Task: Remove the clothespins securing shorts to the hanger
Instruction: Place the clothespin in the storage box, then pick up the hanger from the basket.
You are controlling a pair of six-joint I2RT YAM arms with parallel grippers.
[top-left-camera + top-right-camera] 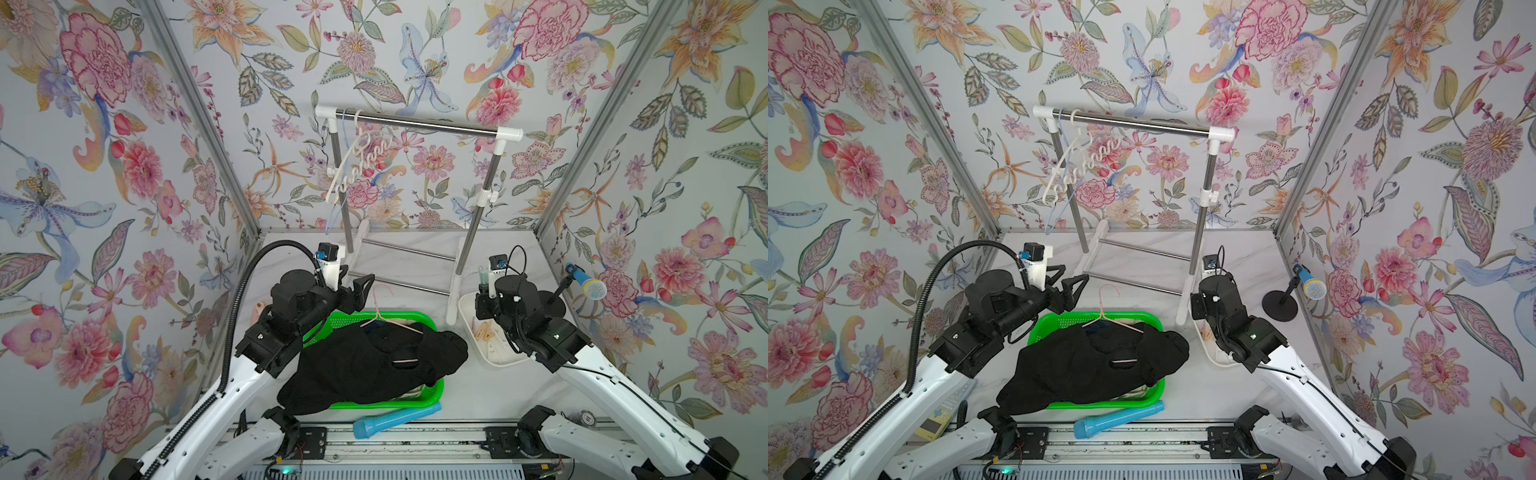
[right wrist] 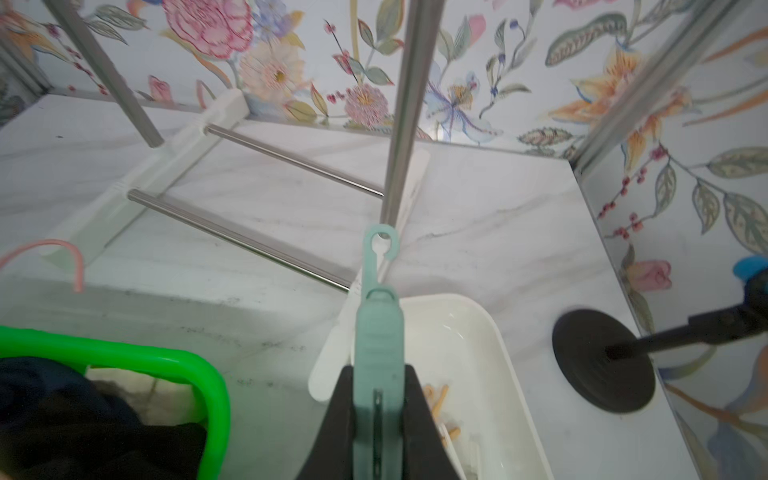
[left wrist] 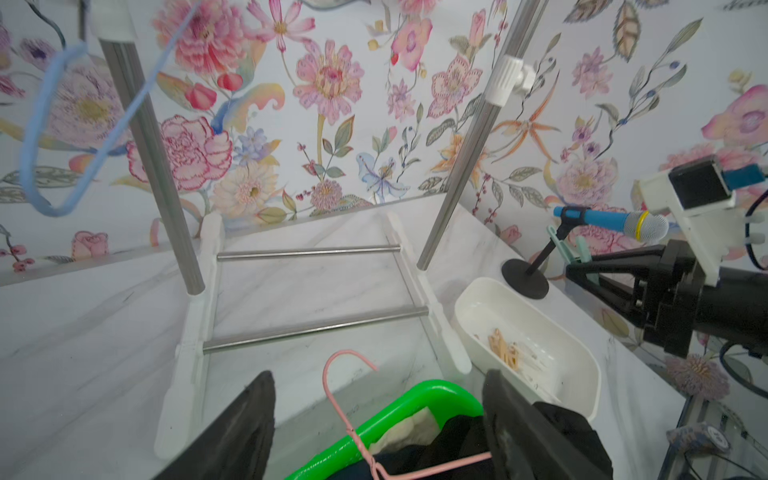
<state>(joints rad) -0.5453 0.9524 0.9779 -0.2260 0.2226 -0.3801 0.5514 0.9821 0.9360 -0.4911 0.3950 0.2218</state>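
The right pincer (image 2: 377, 374) grips the pale teal hooked plastic clip (image 2: 376, 324) beside the white tray (image 2: 494, 328), seemingly for release there; the left pincer (image 3: 380, 386) gapes empty.

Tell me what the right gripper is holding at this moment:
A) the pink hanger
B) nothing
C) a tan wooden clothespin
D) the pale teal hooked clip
D: in the right wrist view the right gripper is shut on the pale teal hooked clip, whose hooked end sticks out past the fingertips.
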